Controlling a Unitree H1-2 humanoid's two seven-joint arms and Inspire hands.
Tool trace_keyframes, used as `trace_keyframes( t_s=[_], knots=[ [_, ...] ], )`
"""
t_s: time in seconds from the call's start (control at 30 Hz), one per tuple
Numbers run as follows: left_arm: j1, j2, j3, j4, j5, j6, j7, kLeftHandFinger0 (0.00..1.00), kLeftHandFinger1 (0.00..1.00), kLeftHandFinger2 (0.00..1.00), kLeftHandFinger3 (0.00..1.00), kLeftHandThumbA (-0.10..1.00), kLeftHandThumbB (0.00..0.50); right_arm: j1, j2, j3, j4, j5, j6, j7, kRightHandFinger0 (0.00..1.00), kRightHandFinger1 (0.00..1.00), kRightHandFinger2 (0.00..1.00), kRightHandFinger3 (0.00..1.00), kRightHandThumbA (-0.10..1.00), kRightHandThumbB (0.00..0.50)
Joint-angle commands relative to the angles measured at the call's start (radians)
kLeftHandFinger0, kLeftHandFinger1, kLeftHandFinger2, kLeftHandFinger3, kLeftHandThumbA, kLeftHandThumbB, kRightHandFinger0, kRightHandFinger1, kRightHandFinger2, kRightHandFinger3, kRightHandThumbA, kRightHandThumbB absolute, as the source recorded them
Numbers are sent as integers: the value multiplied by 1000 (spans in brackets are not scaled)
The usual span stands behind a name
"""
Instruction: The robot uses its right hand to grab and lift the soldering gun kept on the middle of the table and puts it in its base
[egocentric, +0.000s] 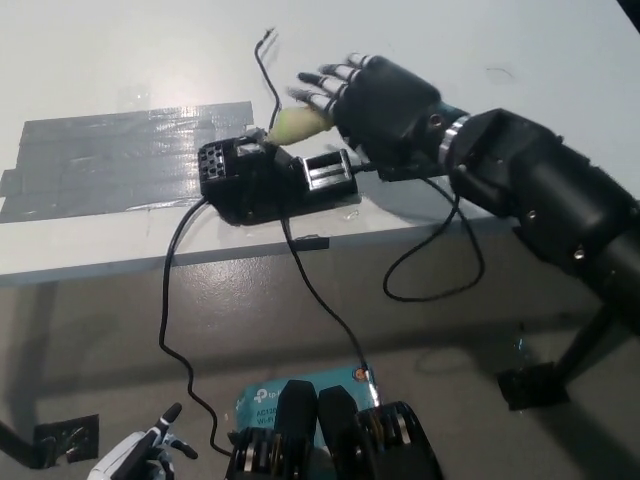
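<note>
Floor down low, white left hand (135, 459) parked bottom left, grip unclear. Up on white counter (90, 60): black base (275, 180) near edge, soldering gun (297, 124) resting tilted on it, black right hand (370, 95) over handle, fingers spread, not gripping. Grey tape patch (110, 160) left of base.

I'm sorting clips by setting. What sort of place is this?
Probably an electronics workbench in a lab: a white table with grey tape stuck on it, a black soldering base with trailing cables, and a soldering gun by the robot's right hand.
</note>
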Motion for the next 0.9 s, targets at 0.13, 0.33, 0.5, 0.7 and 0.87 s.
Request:
trace_keyframes(
  t_s=[0.13,0.33,0.5,0.7,0.87],
  knots=[
    [-10,19,5,-8,-3,-11,-6,0,2,229,470,1000,500,-5,35,-14,-103,-30,104,141,1000,1000,1000,1000,701,500],
    [-3,20,5,7,-1,-36,-4,0,0,218,475,1000,500,13,43,-32,-146,-18,137,225,1000,1000,1000,1000,702,500],
    [-2,17,9,17,-3,-43,3,0,0,191,460,1000,500,25,36,-50,-173,1,144,267,1000,1000,1000,1000,699,500],
    [9,21,14,31,-10,-53,-5,0,0,190,469,1000,500,34,6,-75,-229,-24,148,258,1000,1000,1000,1000,778,500],
    [13,26,14,45,-6,-71,-3,0,4,215,483,1000,500,24,-45,-127,-360,4,148,321,1000,1000,1000,1000,847,500]
  ],
)
